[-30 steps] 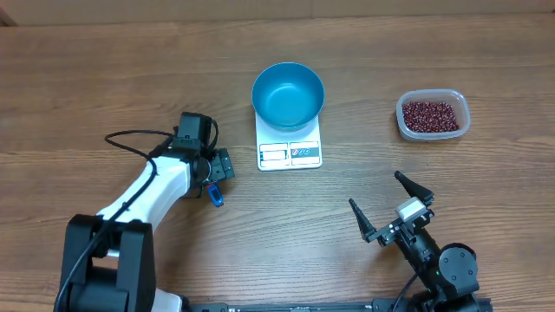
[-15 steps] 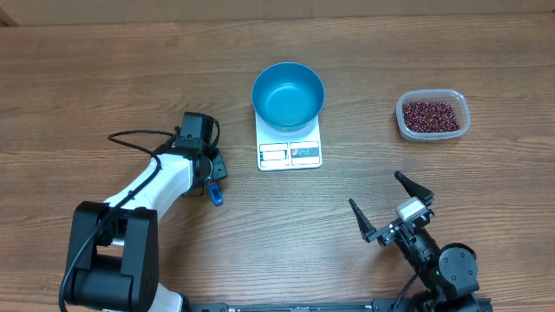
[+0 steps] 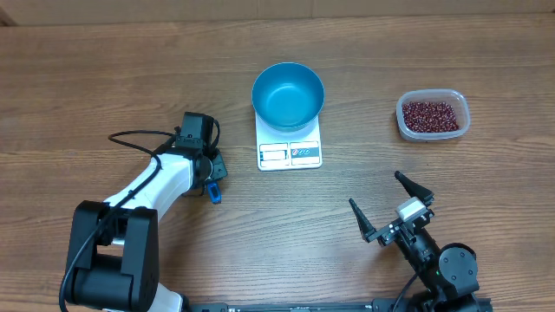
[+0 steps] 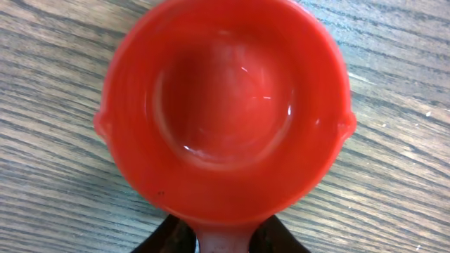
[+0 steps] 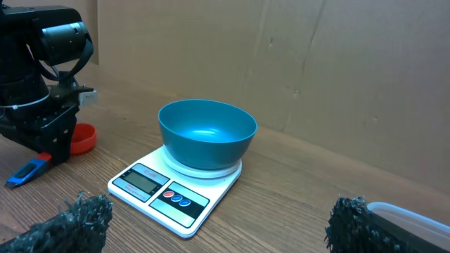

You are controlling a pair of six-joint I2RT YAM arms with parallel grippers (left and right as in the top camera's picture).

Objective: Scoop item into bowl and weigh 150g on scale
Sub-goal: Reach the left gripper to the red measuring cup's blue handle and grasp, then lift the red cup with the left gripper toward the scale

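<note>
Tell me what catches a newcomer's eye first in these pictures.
A teal bowl sits on a white scale at mid-table. A red scoop fills the left wrist view, its handle between the fingers of the left claw. A clear tub of red-brown beans stands at the right.

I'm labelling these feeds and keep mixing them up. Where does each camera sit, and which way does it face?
Overhead: above the table, straight down; both arms, the bowl on the scale.
Left wrist: looks down into the red scoop; dark fingers at the bottom edge.
Right wrist: low, facing across to bowl, scale and left arm; own fingertips in the lower corners.
Shared: overhead and right wrist both show bowl and scale.
</note>
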